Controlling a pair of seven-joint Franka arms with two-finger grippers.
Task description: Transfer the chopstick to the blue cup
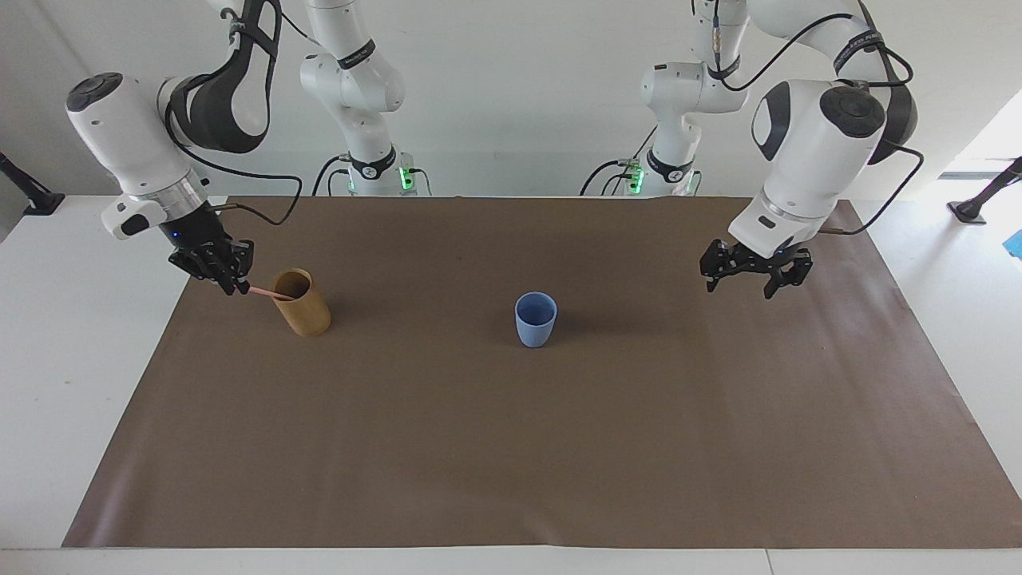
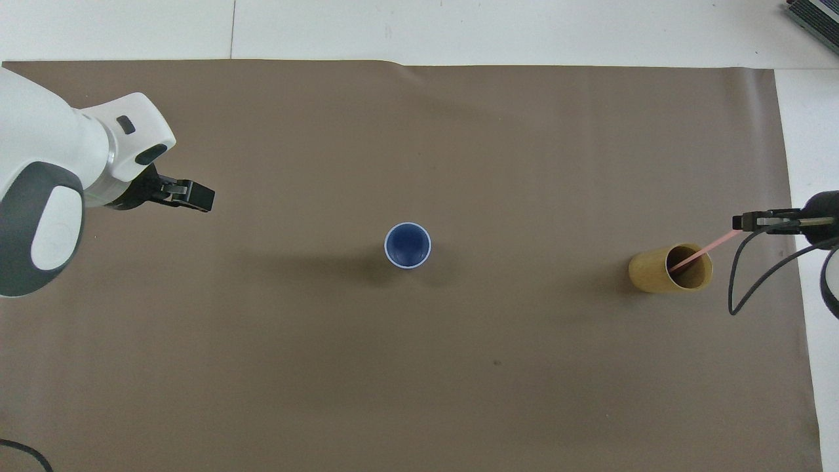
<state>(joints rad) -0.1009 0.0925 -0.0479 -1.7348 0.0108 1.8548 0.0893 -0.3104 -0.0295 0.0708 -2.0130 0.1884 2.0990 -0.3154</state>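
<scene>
The thin pale pink chopstick (image 1: 263,293) leaned out of the tan cylindrical holder (image 1: 302,303), its outer end between the right gripper's closing jaws. The left gripper (image 1: 754,279) hung released over the brown mat (image 1: 511,447), well apart from the small light-blue cup (image 1: 535,319). No writing was readable.
</scene>
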